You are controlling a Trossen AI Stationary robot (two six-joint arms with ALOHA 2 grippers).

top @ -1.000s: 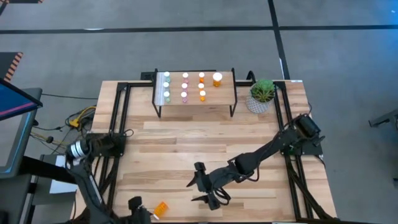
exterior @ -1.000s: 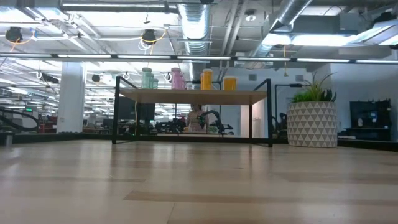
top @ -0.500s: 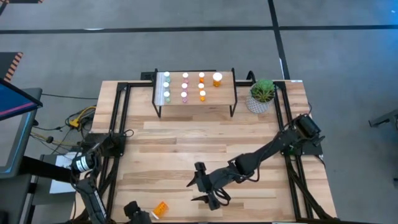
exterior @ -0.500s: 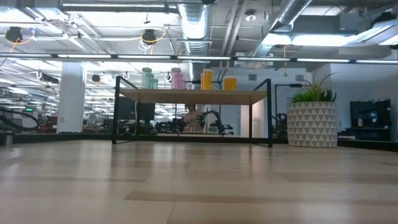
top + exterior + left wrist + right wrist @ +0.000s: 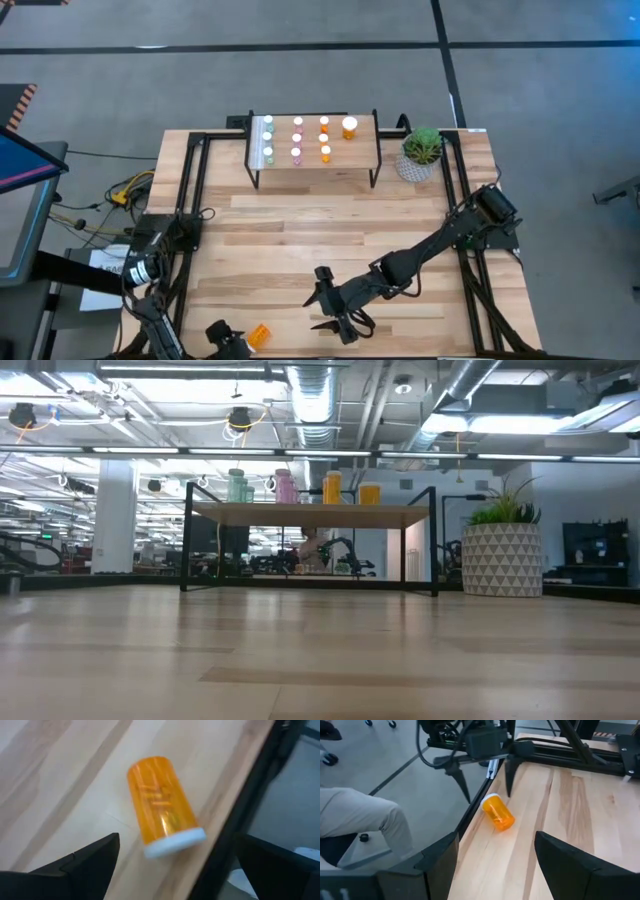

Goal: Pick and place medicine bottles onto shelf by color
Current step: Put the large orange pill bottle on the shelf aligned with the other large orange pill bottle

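An orange medicine bottle (image 5: 162, 805) with a white cap (image 5: 175, 842) lies on its side near the table's near left edge; it also shows in the high view (image 5: 259, 333) and the right wrist view (image 5: 498, 813). My left gripper (image 5: 230, 341) is open, its fingers on either side just short of the bottle, not touching it. My right gripper (image 5: 336, 312) is open and empty over the near middle of the table. The shelf (image 5: 313, 160) stands at the far side, with green (image 5: 267, 138), pink (image 5: 297, 138) and orange (image 5: 325, 138) bottles upright on it in rows.
A potted plant (image 5: 421, 150) stands right of the shelf. The lying bottle is close to the table's near edge and the black frame rail (image 5: 235, 820). A person's leg (image 5: 365, 820) shows beyond that edge. Bare wood lies between the shelf and the grippers.
My left arm has swung at the table's near left corner, and its gripper has gone a little toward the orange bottle. My right gripper has gone slightly toward the near edge. The bottle has stayed where it was.
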